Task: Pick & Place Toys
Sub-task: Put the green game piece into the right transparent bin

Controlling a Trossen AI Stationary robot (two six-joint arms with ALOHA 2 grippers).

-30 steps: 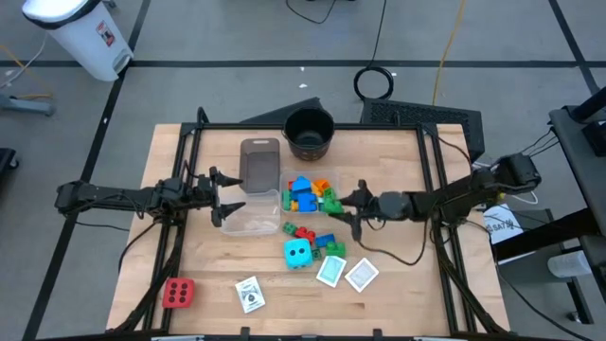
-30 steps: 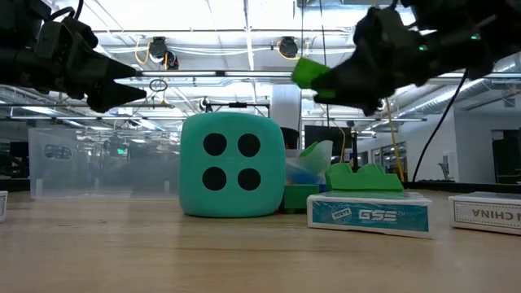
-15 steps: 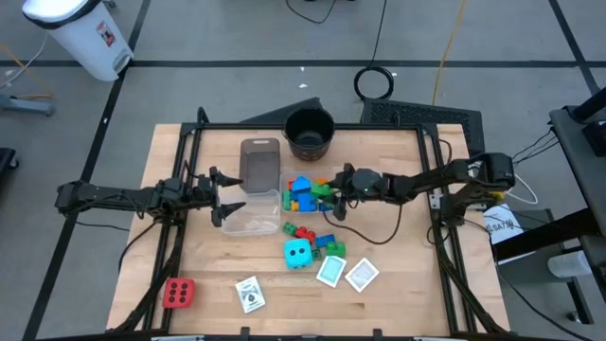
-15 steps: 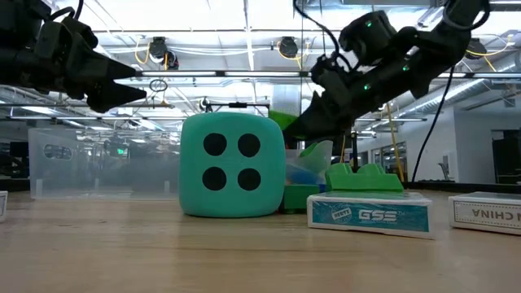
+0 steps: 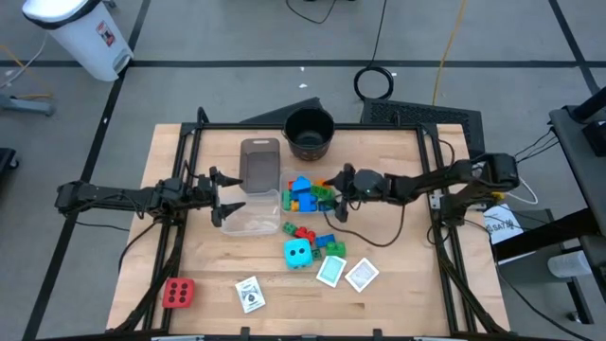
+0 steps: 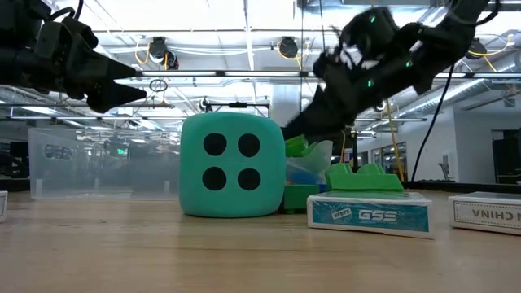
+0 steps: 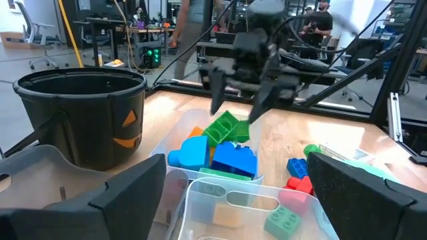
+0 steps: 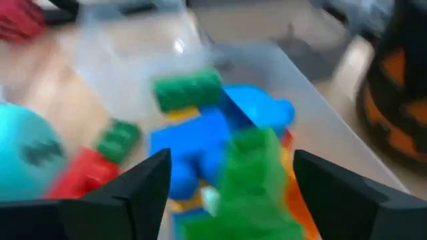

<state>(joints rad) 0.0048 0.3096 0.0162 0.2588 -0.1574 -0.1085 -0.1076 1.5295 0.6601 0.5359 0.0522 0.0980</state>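
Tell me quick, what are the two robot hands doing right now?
Left gripper: open, holding nothing, beside the clear tub.
Right gripper: open, right above a green block on the block pile.

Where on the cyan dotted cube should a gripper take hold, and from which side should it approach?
Grip the cyan dotted cube across two opposite flat faces, coming down from above. It sits squarely on the table, so its top is free. Small blocks crowd its right side and a red block lies just behind it, so the fingers would probably fit best on the left and right faces if opened wide.
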